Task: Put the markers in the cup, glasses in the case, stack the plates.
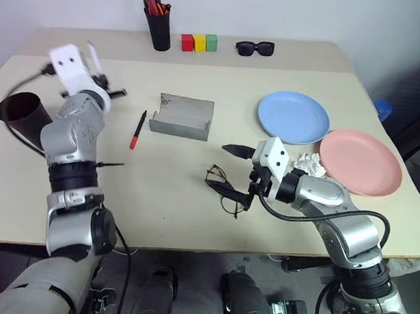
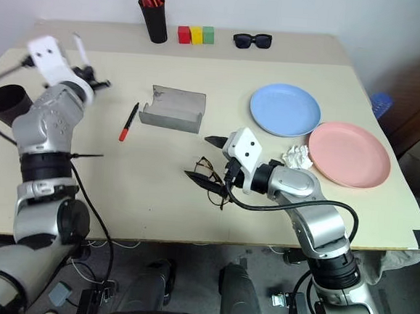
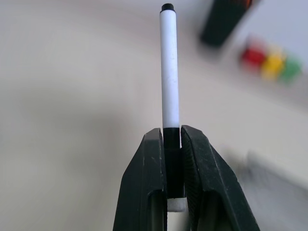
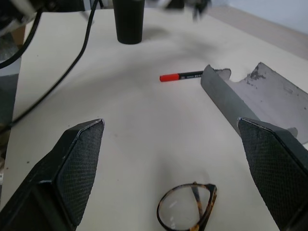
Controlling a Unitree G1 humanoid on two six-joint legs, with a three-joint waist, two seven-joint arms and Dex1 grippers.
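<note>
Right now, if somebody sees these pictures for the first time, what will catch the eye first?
Probably the left hand, raised above the table's left side and shut on the white marker, beside the dark cup. Next, the right hand, wide open just over the glasses near the table's middle. The blue plate and pink plate lie side by side on the right, not yet stacked.

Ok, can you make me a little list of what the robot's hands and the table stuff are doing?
left gripper: shut on the white marker, lifted off the table
right gripper: open, fingers either side of the glasses
red marker: lying on the table, left of the case
cup: upright by the table's left edge
plates: blue plate and pink plate side by side, not stacked
</note>
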